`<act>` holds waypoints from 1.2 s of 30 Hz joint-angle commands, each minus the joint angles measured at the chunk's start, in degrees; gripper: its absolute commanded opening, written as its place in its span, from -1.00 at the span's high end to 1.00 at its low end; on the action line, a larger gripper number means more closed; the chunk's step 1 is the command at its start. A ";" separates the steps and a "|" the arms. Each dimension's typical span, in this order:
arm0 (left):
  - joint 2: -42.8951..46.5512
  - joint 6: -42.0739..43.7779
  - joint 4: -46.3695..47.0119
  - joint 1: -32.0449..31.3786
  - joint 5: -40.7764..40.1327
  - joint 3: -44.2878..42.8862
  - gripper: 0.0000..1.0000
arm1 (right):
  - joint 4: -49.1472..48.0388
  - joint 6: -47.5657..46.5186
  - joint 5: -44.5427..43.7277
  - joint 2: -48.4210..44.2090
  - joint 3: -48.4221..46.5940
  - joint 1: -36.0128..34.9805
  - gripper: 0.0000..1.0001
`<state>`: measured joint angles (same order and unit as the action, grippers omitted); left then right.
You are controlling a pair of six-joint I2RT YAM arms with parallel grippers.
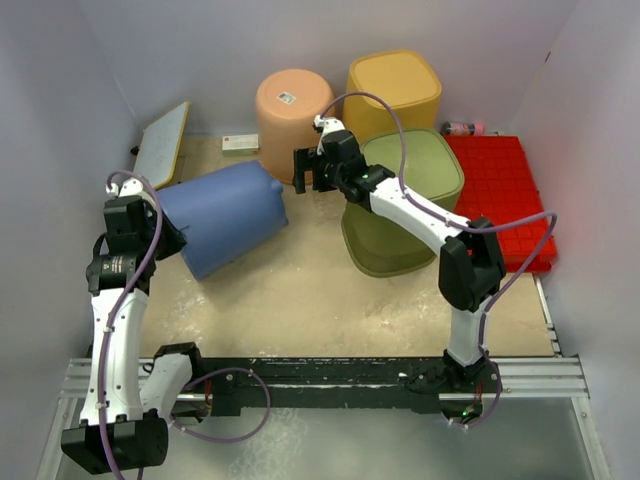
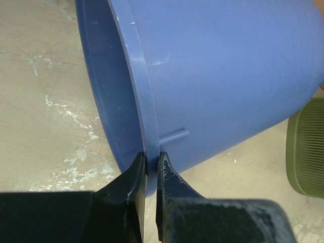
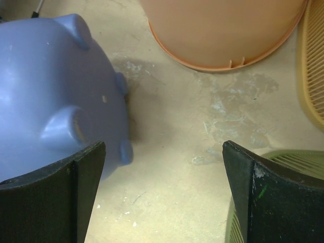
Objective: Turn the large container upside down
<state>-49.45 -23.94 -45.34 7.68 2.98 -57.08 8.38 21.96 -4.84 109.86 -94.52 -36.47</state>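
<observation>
Left pincer (image 2: 151, 159) clamps shut on the rim (image 2: 144, 101) of the large blue container (image 1: 225, 215), lying on its side on the desk (image 1: 300, 290); right pincer (image 3: 163, 149) gapes wide, empty, beside its base.

No words or numbers can be read anywhere. The orange tub (image 1: 293, 108) at 12 o'clock has a small white sticker (image 1: 289, 98) on top, but its print is too tiny to make out. The little white box (image 1: 240, 143) at 11 o'clock shows a red mark, too blurry to read.
</observation>
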 commanded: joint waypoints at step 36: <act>0.98 1.80 -2.25 -0.04 -5.80 -2.22 1.00 | 2.98 -3.71 16.60 10.02 -18.27 -7.23 -1.00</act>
<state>-48.77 -23.81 -48.05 7.68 -2.15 -57.49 15.29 16.56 8.64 120.81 -111.20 -43.70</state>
